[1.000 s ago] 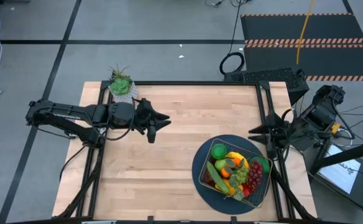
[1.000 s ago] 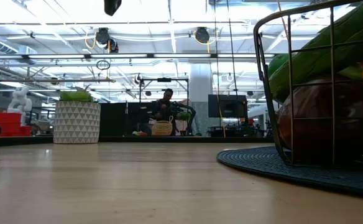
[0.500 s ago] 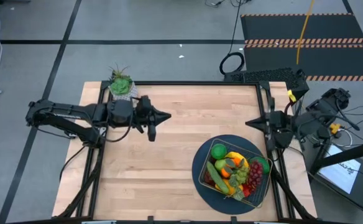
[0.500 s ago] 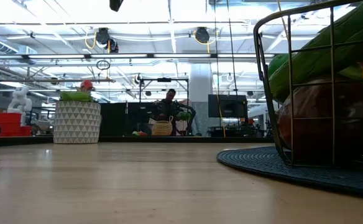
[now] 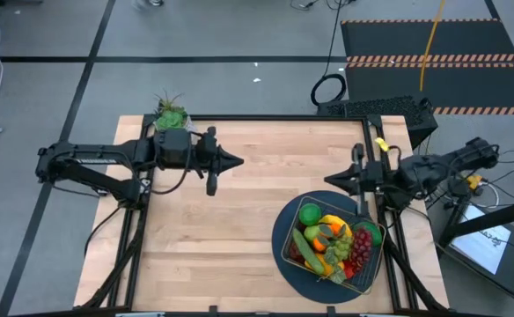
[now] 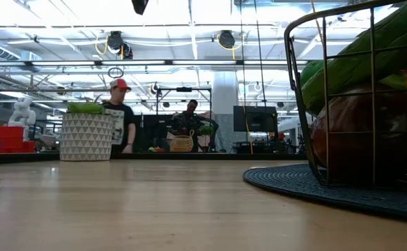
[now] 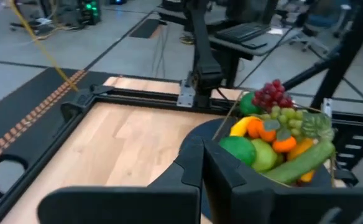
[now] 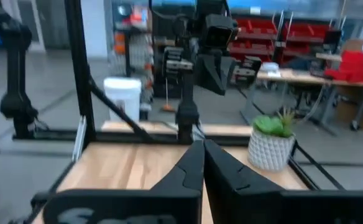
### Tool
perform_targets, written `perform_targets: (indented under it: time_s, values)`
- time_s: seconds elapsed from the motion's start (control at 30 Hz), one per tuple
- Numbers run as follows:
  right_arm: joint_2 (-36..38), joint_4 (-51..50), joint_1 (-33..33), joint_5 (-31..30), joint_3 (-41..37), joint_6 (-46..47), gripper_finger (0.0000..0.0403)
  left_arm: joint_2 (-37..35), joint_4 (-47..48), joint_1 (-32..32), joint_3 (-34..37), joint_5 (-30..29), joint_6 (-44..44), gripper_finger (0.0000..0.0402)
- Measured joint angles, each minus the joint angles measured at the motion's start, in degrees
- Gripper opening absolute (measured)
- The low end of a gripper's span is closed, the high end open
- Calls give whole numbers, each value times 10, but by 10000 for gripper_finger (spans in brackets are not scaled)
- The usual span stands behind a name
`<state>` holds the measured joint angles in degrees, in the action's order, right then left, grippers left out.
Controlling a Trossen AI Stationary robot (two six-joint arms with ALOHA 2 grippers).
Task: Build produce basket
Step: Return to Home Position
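Note:
The dark wire basket (image 5: 349,214) stands on a round dark blue mat (image 5: 283,224) at the table's near right. It is filled with the produce (image 5: 332,242): lime, cucumber, oranges, banana, red and green grapes. The left wrist view shows the basket heaped with produce (image 7: 275,140). My left gripper (image 5: 239,161) hovers shut over the table's far left part, pointing toward the right. My right gripper (image 5: 327,183) hovers shut just beyond the mat's far edge, pointing left. Neither holds anything.
A green potted plant in a white pot (image 5: 171,119) stands at the far left corner, close behind my left arm. Bare wood lies between the two grippers and along the near left. In the low view a person (image 6: 120,118) stands behind the table near the pot (image 6: 85,137).
Both grippers have shut. My right gripper has swung toward the table's left, out over the table's right part, and has rolled. My left gripper has shifted a little toward the far edge and rolled. A person has walked into the low view behind the pot.

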<state>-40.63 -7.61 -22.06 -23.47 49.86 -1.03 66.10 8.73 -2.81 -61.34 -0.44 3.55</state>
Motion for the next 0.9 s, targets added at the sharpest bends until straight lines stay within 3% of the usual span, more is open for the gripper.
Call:
perform_targets:
  time_s: [0.13,0.23,0.5,0.7,0.9]
  values:
    - [2,127,29,29,-79,-22,0,-8,0,-11,0,36,-17,8]
    - [3,164,48,64,-122,-31,0,-19,22,-11,0,40,-33,3]
    - [33,164,80,118,-191,-45,0,-56,44,-17,36,46,-45,3]
    - [100,164,98,158,-251,-46,0,-79,-4,-21,104,40,17,2]
    - [173,164,105,195,-323,-40,0,-81,52,-21,113,17,43,23]
